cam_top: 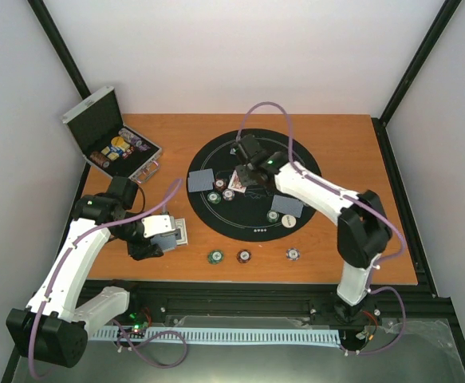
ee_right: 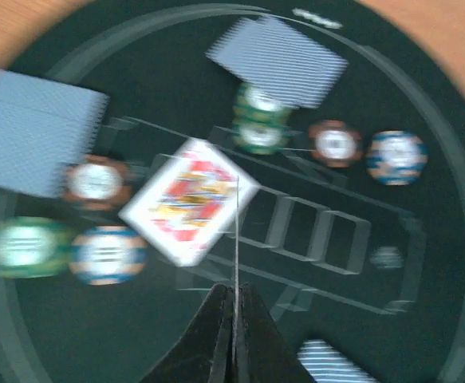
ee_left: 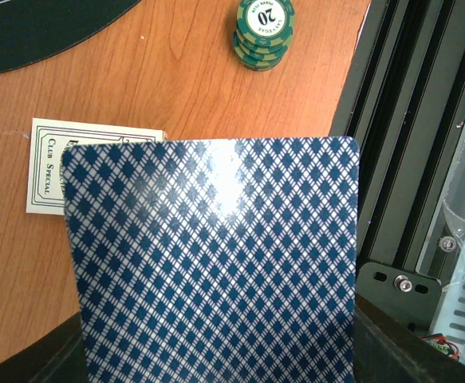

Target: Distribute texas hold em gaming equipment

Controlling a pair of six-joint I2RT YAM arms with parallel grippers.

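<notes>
The wooden tabletop (cam_top: 336, 239) carries a round black mat (cam_top: 216, 155) near its middle. Beyond the mat's far left edge a silver metal case (cam_top: 92, 112) stands open, with coloured pieces inside.

The left hand (cam_top: 163, 233) hovers off the mat's near left edge, clenched on a stack of grey-blue-backed cards (ee_left: 216, 263) that fills its wrist view. Just beside it a white printed card (ee_left: 45, 171) lies flat on the wood.

The right hand (ee_right: 234, 291) hangs over the mat's centre with its fingers pressed together. A thin pale line rises from between the tips, and I cannot tell what it is.

On the mat a face-up card (ee_right: 188, 199) lies by the centre. One face-down card (cam_top: 202, 182) lies on the left part and another (cam_top: 286, 206) on the near right, each with small chips beside it.

Off the mat's near edge, three chip stacks stand in a row: green (cam_top: 214, 256), brown-red (cam_top: 243, 255), purple-white (cam_top: 293, 254).
</notes>
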